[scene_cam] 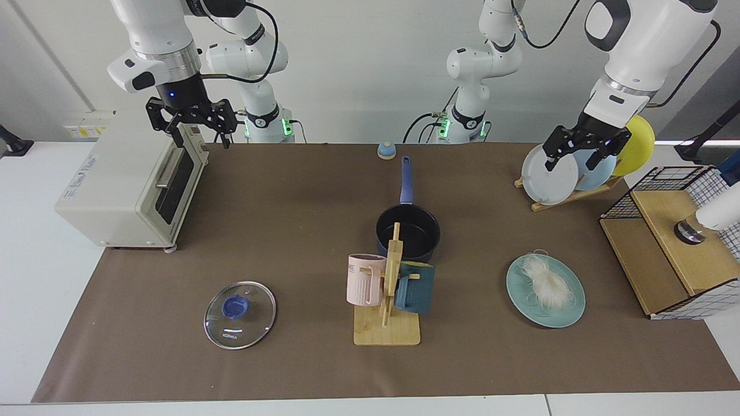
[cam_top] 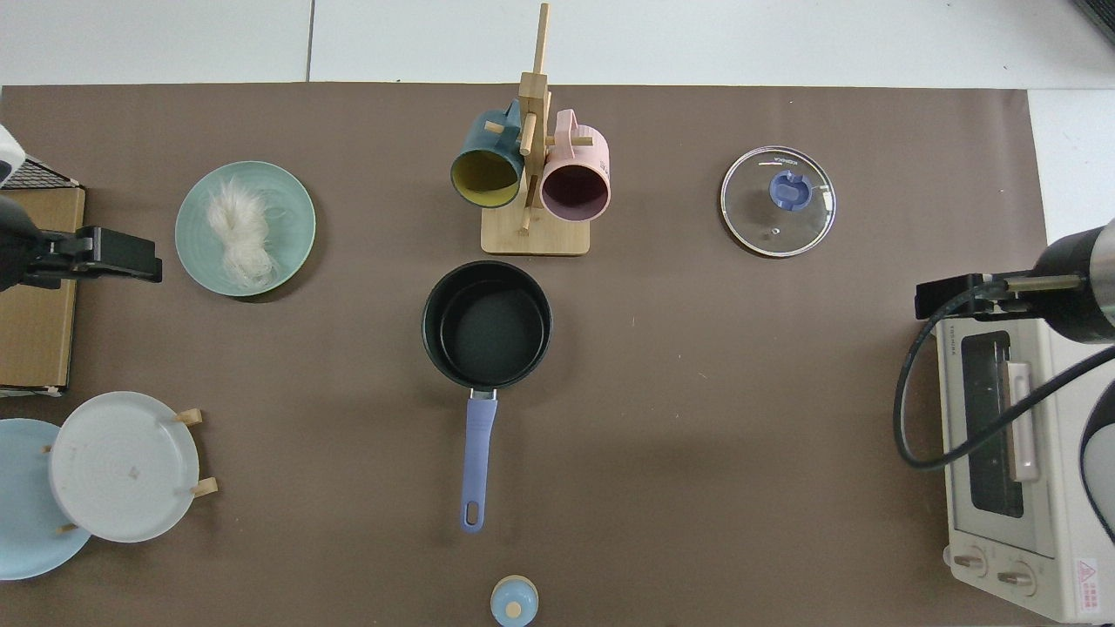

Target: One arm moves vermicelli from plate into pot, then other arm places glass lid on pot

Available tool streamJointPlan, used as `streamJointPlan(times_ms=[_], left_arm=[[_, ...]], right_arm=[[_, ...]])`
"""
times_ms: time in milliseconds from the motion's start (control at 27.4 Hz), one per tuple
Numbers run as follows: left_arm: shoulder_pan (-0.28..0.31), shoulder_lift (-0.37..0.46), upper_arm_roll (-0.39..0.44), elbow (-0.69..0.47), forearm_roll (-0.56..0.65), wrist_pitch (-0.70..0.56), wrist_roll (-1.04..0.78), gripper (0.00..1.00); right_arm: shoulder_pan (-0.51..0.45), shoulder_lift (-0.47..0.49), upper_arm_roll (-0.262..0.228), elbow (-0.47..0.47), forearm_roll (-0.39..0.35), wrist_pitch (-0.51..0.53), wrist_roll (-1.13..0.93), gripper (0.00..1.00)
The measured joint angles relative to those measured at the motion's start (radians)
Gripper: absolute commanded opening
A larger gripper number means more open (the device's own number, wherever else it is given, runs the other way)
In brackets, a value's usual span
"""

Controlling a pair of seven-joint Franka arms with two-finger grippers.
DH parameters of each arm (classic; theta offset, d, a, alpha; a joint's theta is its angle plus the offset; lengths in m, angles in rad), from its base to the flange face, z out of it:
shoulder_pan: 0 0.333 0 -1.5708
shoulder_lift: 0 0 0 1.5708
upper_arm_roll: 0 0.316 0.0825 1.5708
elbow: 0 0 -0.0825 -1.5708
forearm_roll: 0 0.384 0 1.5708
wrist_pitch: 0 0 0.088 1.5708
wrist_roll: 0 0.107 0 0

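Observation:
The vermicelli (scene_cam: 546, 281) lies as a white clump on the teal plate (scene_cam: 523, 300), at the near right of the facing view. Mid-table stands the dark pot (scene_cam: 416, 231) with nothing in it, its blue handle pointing toward the arm bases. On the mat at the near left the glass lid (scene_cam: 240, 315) lies flat, blue knob up. High over the plate rack, my left gripper (scene_cam: 570, 165) hangs open and holds nothing. Above the toaster oven my right gripper (scene_cam: 198, 137) is open as well. From above, the vermicelli (cam_top: 237, 233), plate (cam_top: 292, 213), pot (cam_top: 486, 324) and lid (cam_top: 777, 202) all show.
A wooden mug rack (scene_cam: 390, 289) with a pink and a teal mug stands just in front of the pot. A toaster oven (scene_cam: 127, 179) sits far left. At the right stand a plate rack (scene_cam: 569, 196) and a wire basket with a wooden box (scene_cam: 676, 242). A small blue-topped object (scene_cam: 386, 150) sits at the back.

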Motion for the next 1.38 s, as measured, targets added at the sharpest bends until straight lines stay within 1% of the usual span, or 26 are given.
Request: streamJointPlan(times_ms=[401, 620, 802, 1057, 1239, 1385], left_arm=[[0.003, 0.004, 0.004, -0.001, 0.002, 0.038, 0.018, 1.00], [0.009, 0.031, 0.004, 0.004, 0.006, 0.083, 0.028, 1.00], [0.018, 0.090, 0.008, 0.022, 0.008, 0.129, 0.029, 1.00], [0.027, 0.200, 0.008, 0.019, 0.009, 0.258, 0.028, 1.00], [0.040, 0.245, 0.009, -0.011, 0.009, 0.309, 0.027, 1.00], [0.042, 0.281, 0.009, -0.052, 0.009, 0.387, 0.019, 1.00]], right_arm=[[0.000, 0.000, 0.000, 0.000, 0.000, 0.000, 0.000, 1.00], [0.000, 0.000, 0.000, 0.000, 0.000, 0.000, 0.000, 1.00], [0.000, 0.000, 0.000, 0.000, 0.000, 0.000, 0.000, 1.00], [0.000, 0.000, -0.001, 0.000, 0.000, 0.000, 0.000, 1.00], [0.000, 0.000, -0.001, 0.000, 0.000, 0.000, 0.000, 1.00], [0.000, 0.000, -0.001, 0.000, 0.000, 0.000, 0.000, 1.00]])
